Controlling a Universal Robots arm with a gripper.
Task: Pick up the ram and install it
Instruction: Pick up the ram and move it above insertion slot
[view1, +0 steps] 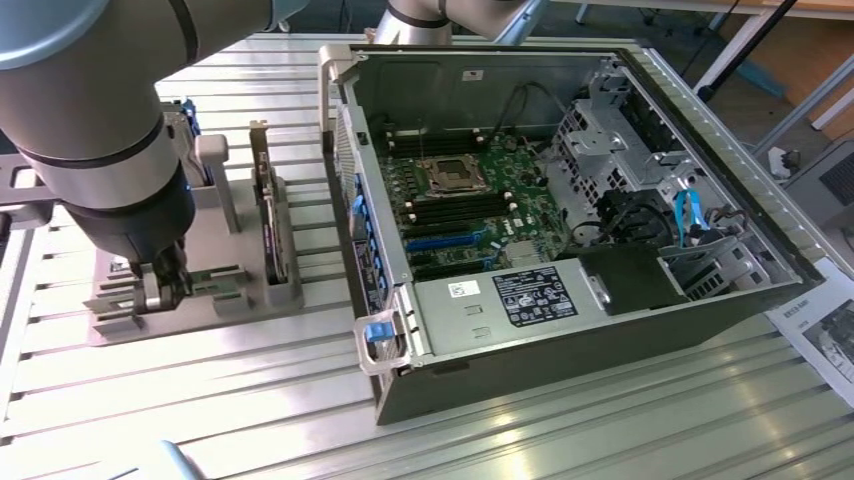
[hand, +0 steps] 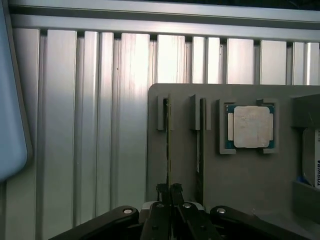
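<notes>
Grey holder (hand: 183, 160) on the slatted aluminium table (hand: 100, 130) carries the ram (hand: 168, 145) standing on edge in a slot. Its long axis runs parallel to the table's grooves and to the neighbouring stick (hand: 201, 145). The gripper (hand: 169, 190) is pinched onto its thin upper edge.

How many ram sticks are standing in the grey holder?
2. One ram stick is in the pincer; the second ram stick stands in the next slot, toward the processor chip.
</notes>
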